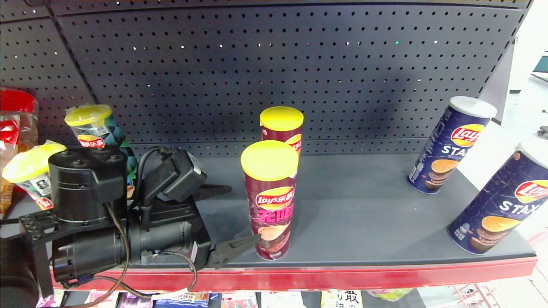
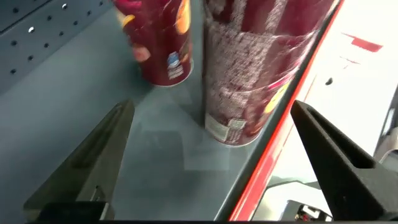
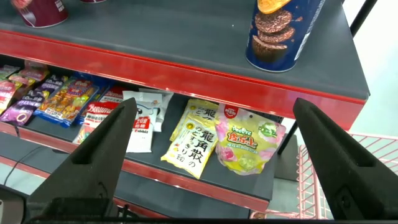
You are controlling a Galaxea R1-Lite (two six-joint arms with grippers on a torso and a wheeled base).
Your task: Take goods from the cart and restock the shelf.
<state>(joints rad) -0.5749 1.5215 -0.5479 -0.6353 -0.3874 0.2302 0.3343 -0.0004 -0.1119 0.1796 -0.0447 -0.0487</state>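
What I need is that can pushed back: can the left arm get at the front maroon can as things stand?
Probably yes. The left claw is open low over the shelf, and the front maroon can stands just ahead of its gap, with nothing between them.

Glare whitens the right edge; soft shadow crosses the pegboard (image 1: 274,64).

We see open shelf deck (image 1: 364,214) between front maroon can (image 1: 269,201) and blue cans (image 1: 449,145); rear maroon can (image 1: 281,126) blocks behind, yellow-lidded packs (image 1: 87,124) crowd the left end, pegboard (image 1: 299,64) closes the back.
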